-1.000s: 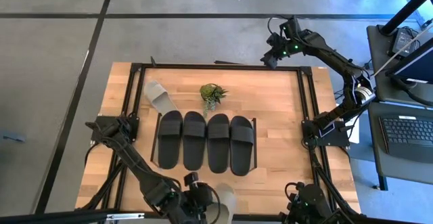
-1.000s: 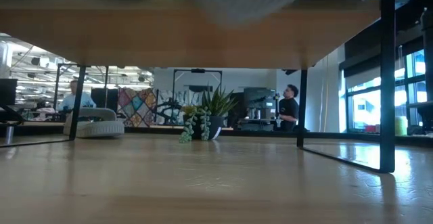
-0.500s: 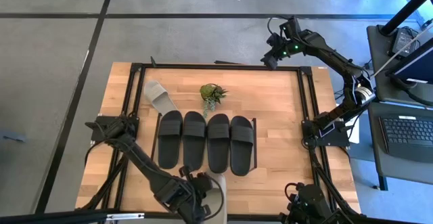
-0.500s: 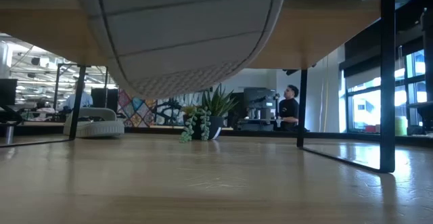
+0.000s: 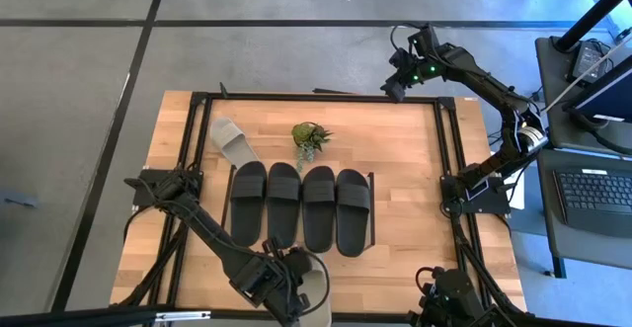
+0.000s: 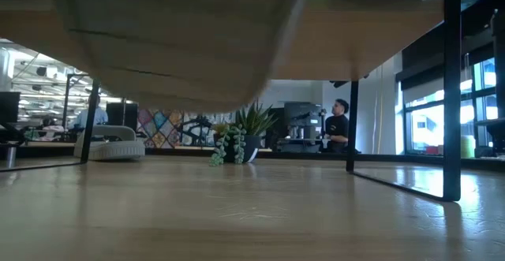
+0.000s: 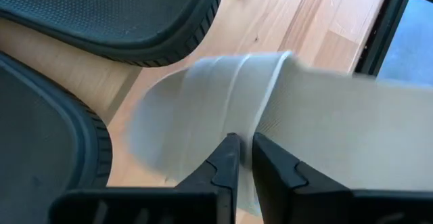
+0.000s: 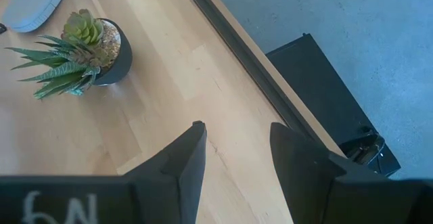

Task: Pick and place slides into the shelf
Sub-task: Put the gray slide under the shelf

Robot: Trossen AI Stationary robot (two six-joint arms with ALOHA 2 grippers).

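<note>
Left pincer [image 7: 242,158] is clamped on a grey-white slide [image 5: 314,286] at the table's [image 5: 405,159] near edge, just before the shelf [image 5: 371,213] bearing four black slides [image 5: 301,206]; right pincer [image 8: 234,153] hangs apart, empty, over the far edge.

A motion-blurred light grey rubber slide [image 6: 173,44] fills my low view from ten to one o'clock, cut by the upper edge; my left gripper [image 5: 286,289] hides its strap from above.
</note>
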